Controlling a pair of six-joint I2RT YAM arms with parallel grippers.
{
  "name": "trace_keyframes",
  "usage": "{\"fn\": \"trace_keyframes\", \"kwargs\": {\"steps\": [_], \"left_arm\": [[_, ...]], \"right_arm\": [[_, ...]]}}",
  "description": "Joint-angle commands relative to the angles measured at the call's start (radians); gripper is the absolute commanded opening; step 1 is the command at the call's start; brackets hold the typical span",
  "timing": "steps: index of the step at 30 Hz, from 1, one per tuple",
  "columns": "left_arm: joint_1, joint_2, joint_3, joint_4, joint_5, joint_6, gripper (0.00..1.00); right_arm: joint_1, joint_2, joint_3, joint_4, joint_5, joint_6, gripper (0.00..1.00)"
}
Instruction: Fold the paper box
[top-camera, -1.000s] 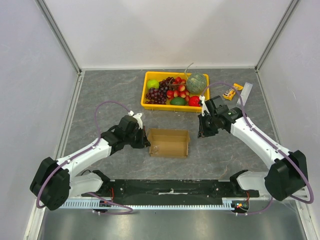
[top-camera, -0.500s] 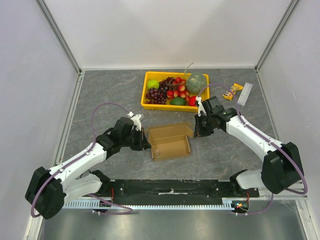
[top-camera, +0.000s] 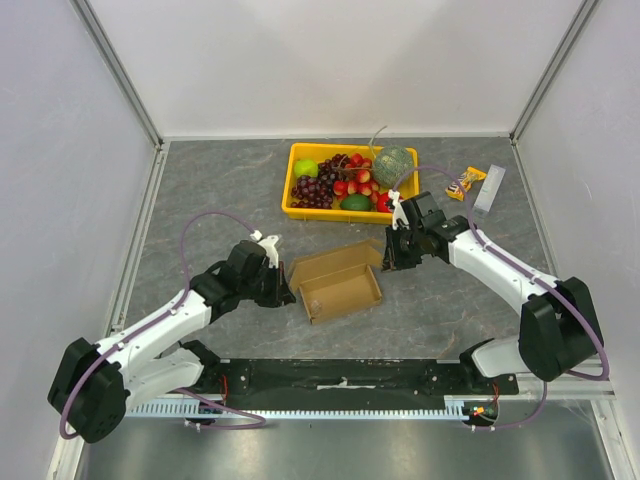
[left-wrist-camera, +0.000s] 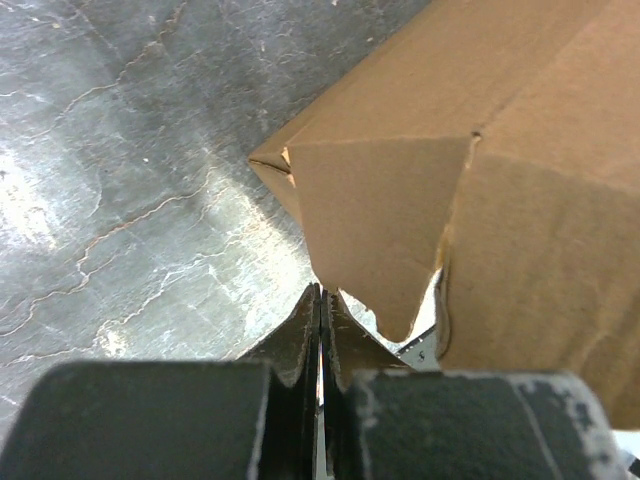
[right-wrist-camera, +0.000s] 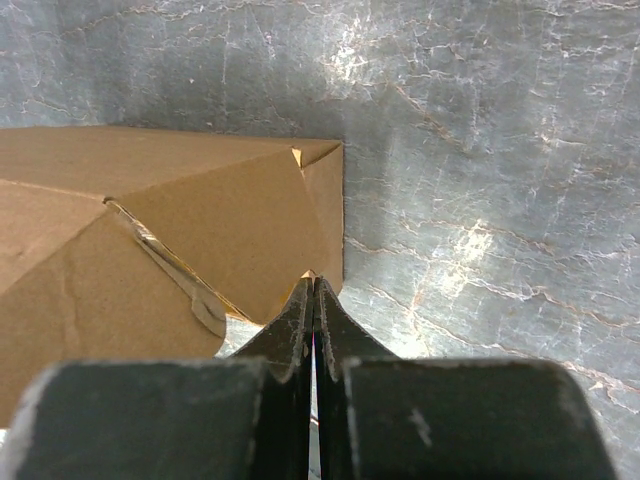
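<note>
The paper box (top-camera: 340, 285) is plain brown cardboard, partly folded and open on top, lying skewed with its right end turned away from me. My left gripper (top-camera: 287, 293) is shut, its tips at the box's left end flap. In the left wrist view the shut gripper (left-wrist-camera: 320, 292) sits just under the rounded flap of the box (left-wrist-camera: 480, 180). My right gripper (top-camera: 389, 262) is shut against the box's far right corner. In the right wrist view its tips (right-wrist-camera: 313, 280) touch the lower edge of the box's end wall (right-wrist-camera: 200, 220). I see no cardboard clearly gripped by either gripper.
A yellow tray (top-camera: 288, 196) of fruit stands just behind the box, with a green melon (top-camera: 394, 165) at its right end. A small snack packet (top-camera: 459, 185) and a white packet (top-camera: 488, 188) lie at the back right. Grey walls surround the table.
The box has turned counter-clockwise, its right end swinging away from me. My right gripper moved left to the box's far right corner. My left gripper shifted slightly toward me along the left end.
</note>
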Motion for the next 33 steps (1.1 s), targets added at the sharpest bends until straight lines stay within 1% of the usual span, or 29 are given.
{"fn": "trace_keyframes", "kwargs": {"steps": [1,14,20,30,33], "left_arm": [[-0.002,-0.013,-0.007,0.003,-0.044,-0.024,0.02],[-0.005,0.000,0.015,0.068,-0.084,-0.047,0.02],[-0.011,0.020,0.029,0.089,-0.087,-0.043,0.02],[-0.063,0.050,0.030,0.141,-0.068,-0.051,0.02],[-0.079,0.053,0.035,0.134,-0.071,-0.058,0.02]], "right_arm": [[-0.002,0.004,-0.016,0.046,-0.045,-0.007,0.01],[0.000,-0.015,-0.075,0.121,-0.174,-0.022,0.01],[-0.002,-0.024,-0.105,0.165,-0.271,-0.027,0.01],[0.001,-0.024,-0.127,0.227,-0.410,-0.019,0.01],[0.001,-0.039,-0.125,0.215,-0.418,-0.019,0.01]]}}
